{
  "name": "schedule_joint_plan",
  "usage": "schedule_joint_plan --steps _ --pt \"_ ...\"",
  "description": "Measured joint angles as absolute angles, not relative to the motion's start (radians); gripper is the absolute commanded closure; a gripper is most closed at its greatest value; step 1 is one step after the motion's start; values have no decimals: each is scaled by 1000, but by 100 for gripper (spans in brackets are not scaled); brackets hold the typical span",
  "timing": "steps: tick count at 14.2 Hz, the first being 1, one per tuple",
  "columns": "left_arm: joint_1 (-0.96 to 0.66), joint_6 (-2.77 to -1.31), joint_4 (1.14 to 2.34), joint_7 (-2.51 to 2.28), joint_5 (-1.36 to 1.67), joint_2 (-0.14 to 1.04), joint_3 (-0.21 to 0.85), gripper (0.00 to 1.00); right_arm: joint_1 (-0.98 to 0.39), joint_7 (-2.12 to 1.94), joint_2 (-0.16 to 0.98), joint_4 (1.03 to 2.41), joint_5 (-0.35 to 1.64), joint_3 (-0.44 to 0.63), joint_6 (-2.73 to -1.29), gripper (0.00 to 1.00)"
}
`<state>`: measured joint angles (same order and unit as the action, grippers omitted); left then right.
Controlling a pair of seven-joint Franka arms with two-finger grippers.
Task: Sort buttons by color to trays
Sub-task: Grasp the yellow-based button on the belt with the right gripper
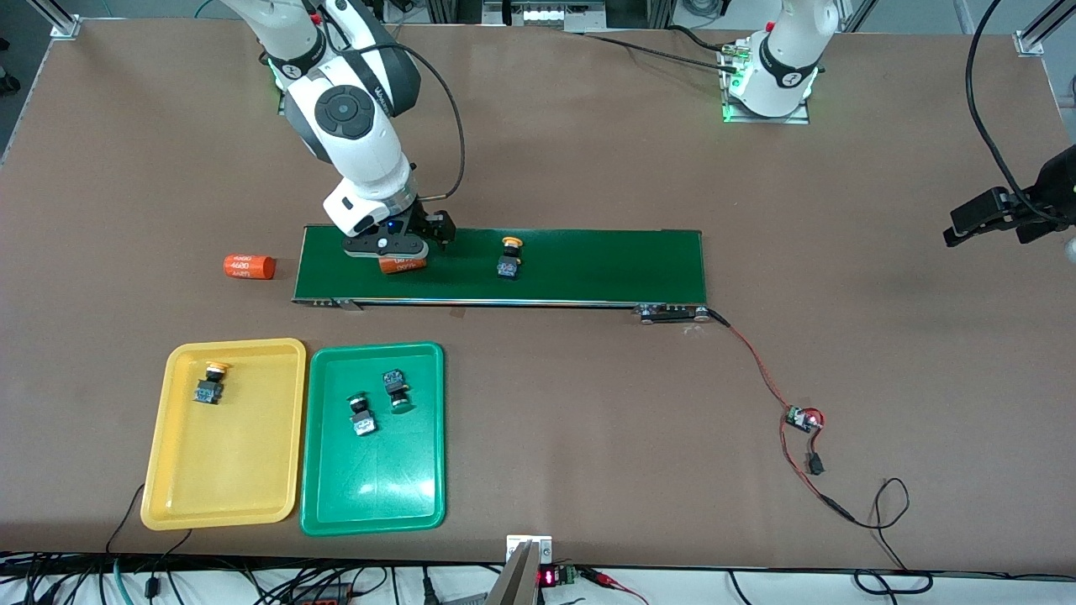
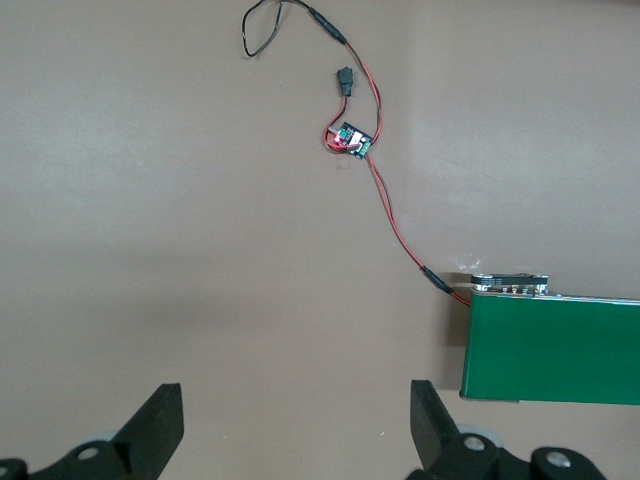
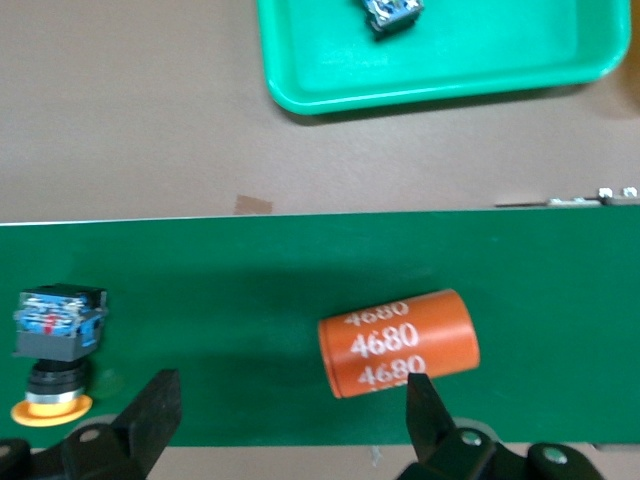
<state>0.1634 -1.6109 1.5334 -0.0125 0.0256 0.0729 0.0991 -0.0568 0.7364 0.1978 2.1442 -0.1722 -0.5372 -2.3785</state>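
On the dark-green conveyor belt [image 1: 588, 260] lies a yellow-capped button [image 1: 508, 259] on its side, seen also in the right wrist view as the button [image 3: 55, 345]. My right gripper [image 1: 395, 252] hangs open over the belt's end toward the right arm. Nothing sits between its fingers [image 3: 425, 405], and one fingertip is close to an orange "4680" cylinder [image 3: 398, 342]. The yellow tray [image 1: 227, 479] holds one yellow-capped button [image 1: 210, 385]. Two green-capped buttons [image 1: 362, 414] [image 1: 396, 389] lie in the green tray [image 1: 378, 487]. My left gripper [image 2: 297, 420] waits open over bare table.
A second orange cylinder [image 1: 249, 266] lies on the table beside the belt's end toward the right arm. A red-black wire runs from the belt's other end to a small circuit board [image 1: 801, 418]. The two trays sit side by side, nearer the front camera than the belt.
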Motion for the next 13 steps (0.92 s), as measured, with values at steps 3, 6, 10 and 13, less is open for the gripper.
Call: schedule_joint_plan --steps 3,6,10,13 --pt "163 -1611 1533 -13 26 73 100 0 -62 728 202 2146 -174 -537 -2391 0" --pt "163 -1611 1533 -13 26 73 100 0 -69 728 206 2148 -174 -537 -2391 0" --pt "163 -1611 1533 -13 26 73 100 0 -82 746 229 2149 -174 -537 -2401 0" --pt "163 -1611 1533 -13 26 73 102 0 -92 763 248 2148 -174 -537 -2428 0"
